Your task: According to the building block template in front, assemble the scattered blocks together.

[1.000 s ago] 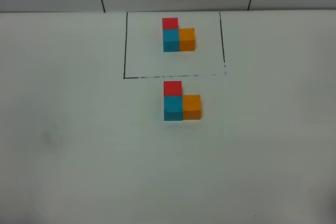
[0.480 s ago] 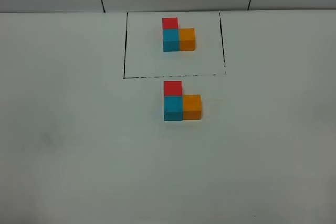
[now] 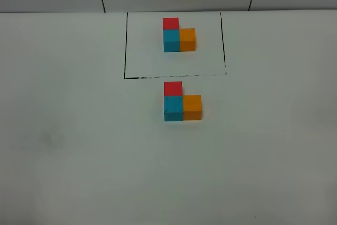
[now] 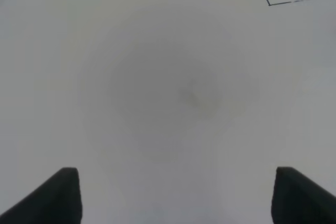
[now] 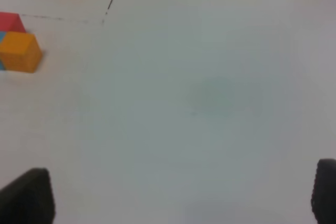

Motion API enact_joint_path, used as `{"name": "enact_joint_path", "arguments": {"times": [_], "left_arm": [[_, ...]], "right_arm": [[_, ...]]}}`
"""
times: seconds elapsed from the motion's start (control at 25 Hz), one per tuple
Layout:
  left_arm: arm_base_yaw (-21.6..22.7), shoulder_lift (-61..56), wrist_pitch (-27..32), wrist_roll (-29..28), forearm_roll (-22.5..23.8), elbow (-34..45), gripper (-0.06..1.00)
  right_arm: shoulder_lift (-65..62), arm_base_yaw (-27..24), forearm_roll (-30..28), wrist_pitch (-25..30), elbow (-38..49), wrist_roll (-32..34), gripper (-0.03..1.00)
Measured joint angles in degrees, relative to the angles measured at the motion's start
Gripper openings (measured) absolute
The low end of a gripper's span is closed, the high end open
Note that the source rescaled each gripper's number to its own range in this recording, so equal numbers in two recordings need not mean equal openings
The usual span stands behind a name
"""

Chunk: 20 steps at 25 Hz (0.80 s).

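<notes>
White table carries everything. Left gripper and right gripper both hover spread wide, holding nothing, apparently over bare surface. Scattered blocks sit joined in an L at centre, just near of the black-framed building block template at the far edge

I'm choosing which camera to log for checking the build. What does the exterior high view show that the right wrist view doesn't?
Only the exterior high view shows the whole building block template in its black frame and all three assembled blocks together. Only the right wrist view shows the right gripper, fingers wide apart over bare table. Both show the assembled orange block and a frame corner.
</notes>
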Motion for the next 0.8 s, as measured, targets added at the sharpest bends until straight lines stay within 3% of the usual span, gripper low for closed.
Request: {"name": "enact_joint_path", "arguments": {"times": [0.8], "left_arm": [[0.0, 0.0, 0.0, -0.1, 0.0, 0.0, 0.68]], "right_arm": [[0.0, 0.0, -1.8, -0.1, 0.0, 3.5, 0.95]]}}
